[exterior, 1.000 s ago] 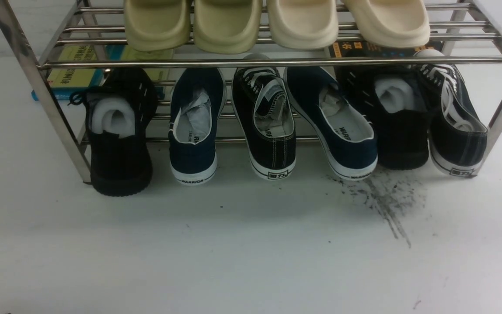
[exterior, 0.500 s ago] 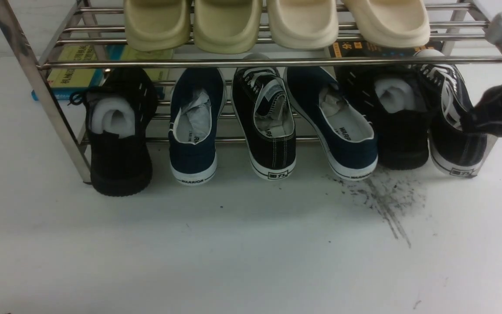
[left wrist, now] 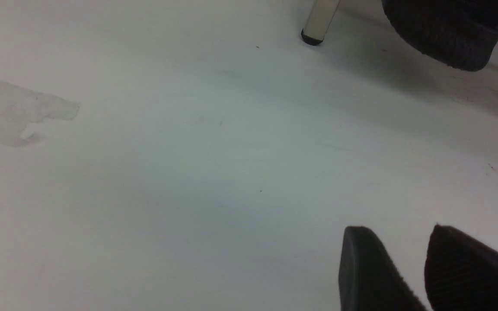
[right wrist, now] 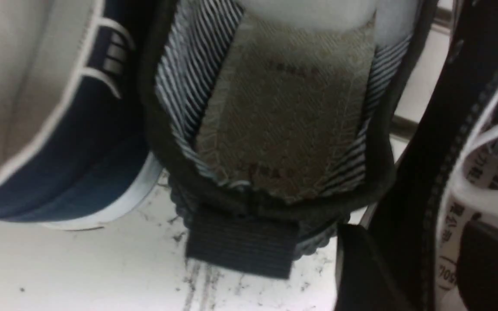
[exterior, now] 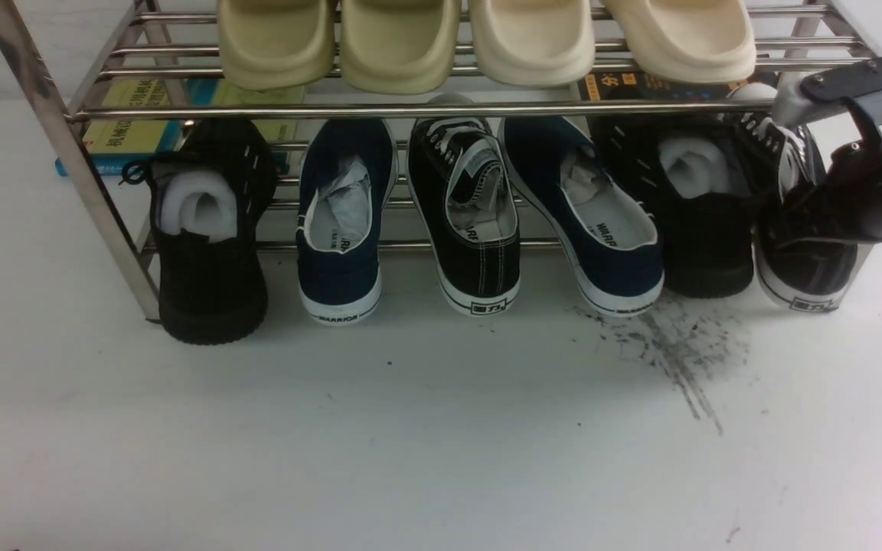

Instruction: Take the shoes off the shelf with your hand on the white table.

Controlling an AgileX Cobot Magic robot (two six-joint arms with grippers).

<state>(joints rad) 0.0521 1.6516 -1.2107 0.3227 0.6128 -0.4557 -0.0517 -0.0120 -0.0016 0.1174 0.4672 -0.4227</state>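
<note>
The two black canvas sneakers stand apart on the lower tier of the steel shelf [exterior: 441, 109]: one in the middle [exterior: 475, 222], one at the far right [exterior: 808, 279]. My right gripper [exterior: 797, 222] is open at the right sneaker's heel opening. In the right wrist view the right gripper [right wrist: 417, 268] straddles the sneaker's side wall [right wrist: 430, 151], one finger outside it and one over the printed insole. My left gripper [left wrist: 398, 233] is open and empty above the white table [left wrist: 188, 172]; it is out of the front view.
Navy WARRIOR shoes [exterior: 341, 229] and all-black knit shoes [exterior: 207, 252] sit between and beside the sneakers. A knit shoe [right wrist: 283, 129] stands right next to the gripped side. Beige slippers [exterior: 487, 38] fill the top tier. Dark scuff streaks [exterior: 678, 352] mark the table. A shelf leg [left wrist: 318, 23] stands near the left gripper.
My right arm has come in from the right edge, gone to the far-right sneaker and moved left over its heel opening. The shoes have not moved.
</note>
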